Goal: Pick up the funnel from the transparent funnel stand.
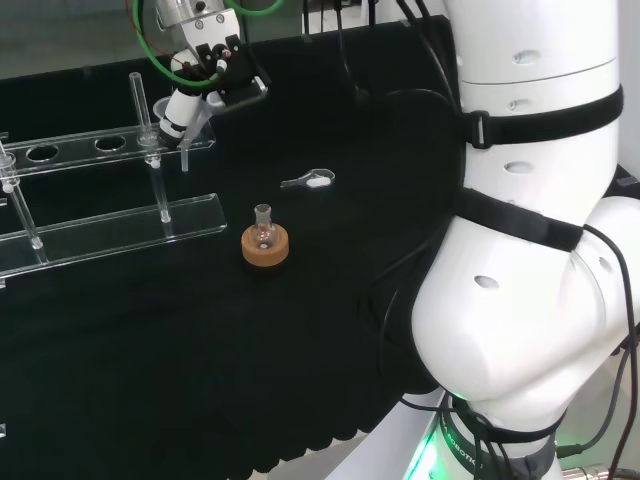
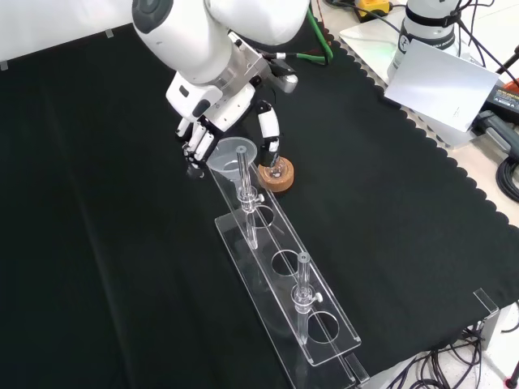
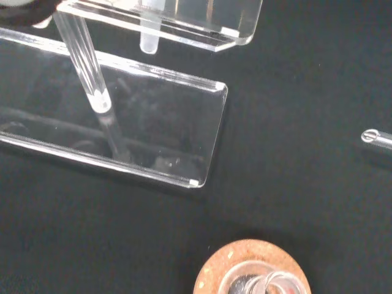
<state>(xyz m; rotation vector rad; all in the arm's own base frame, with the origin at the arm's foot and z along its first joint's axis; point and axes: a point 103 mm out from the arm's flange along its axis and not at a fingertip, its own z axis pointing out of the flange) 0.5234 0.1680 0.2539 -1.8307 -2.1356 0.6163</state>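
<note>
Funnel (image 2: 233, 156) sits in the end hole of the stand (image 2: 284, 267), just below the hand (image 2: 212, 121); fingers half-curled around its cone (contact unclear); looks light, slick, fragile; take it by the rim.

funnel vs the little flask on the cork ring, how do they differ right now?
The funnel sits in the end hole of the clear stand, raised above the cloth; the flask rests low on its cork ring. The hand is at the funnel; the flask stands untouched. Both are clear.
</note>
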